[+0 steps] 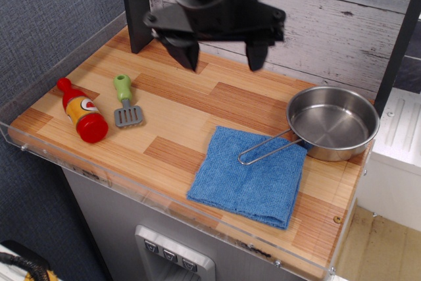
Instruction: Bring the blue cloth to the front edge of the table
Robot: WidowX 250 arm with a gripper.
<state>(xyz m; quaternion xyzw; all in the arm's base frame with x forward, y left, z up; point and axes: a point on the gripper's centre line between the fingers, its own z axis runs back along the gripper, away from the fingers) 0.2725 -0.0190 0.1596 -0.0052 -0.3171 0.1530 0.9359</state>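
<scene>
The blue cloth (250, 177) lies flat near the front edge of the wood-plank table (171, 106), right of centre. The wire handle of the steel pan (335, 122) rests on the cloth's far right part. My gripper (222, 60) is open and empty, raised high above the table's back, well clear of the cloth. Its two black fingers point down and stand wide apart.
A red and yellow toy bottle (81, 112) and a green-handled toy spatula (124, 101) lie at the left. A dark post (135, 8) stands at the back left. A clear acrylic rim (99, 174) runs along the table's edges.
</scene>
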